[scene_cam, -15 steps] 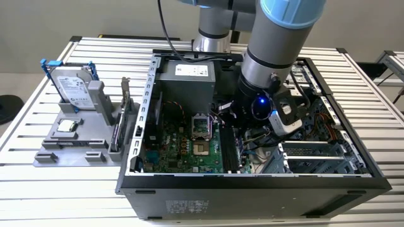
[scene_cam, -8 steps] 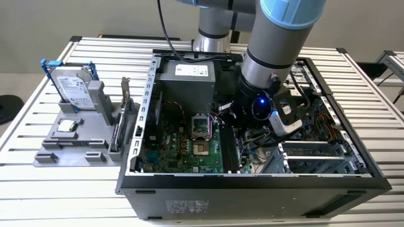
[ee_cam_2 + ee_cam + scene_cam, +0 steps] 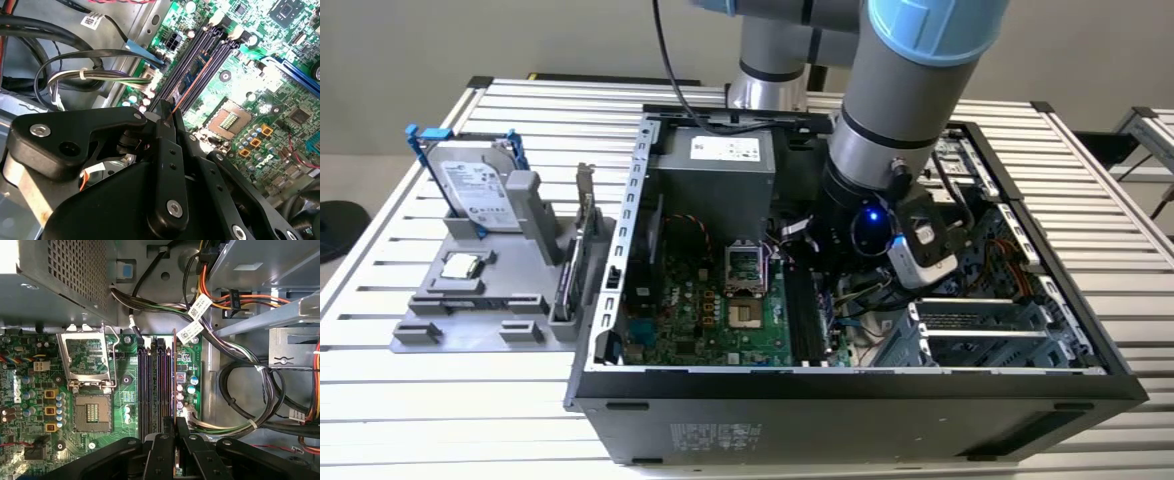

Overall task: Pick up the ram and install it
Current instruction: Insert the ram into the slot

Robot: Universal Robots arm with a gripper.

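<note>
Ram (image 3: 174, 390) is held edge-on by clenched gripper (image 3: 176, 440), long axis parallel w/ memory slots (image 3: 150, 385), directly above outermost slot.

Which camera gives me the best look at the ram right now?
The first wrist view: the ram runs edge-on from the gripper along the memory slots. The second wrist view shows its thin edge at a slant. In the exterior view the arm blocks it.

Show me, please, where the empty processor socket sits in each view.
Exterior view: processor socket, middle of the green motherboard.
Second wrist view: socket just beyond the gripper.
First wrist view: socket beside its open frame.
Shared landmark: black memory slots alongside, the ram held over them.
</note>
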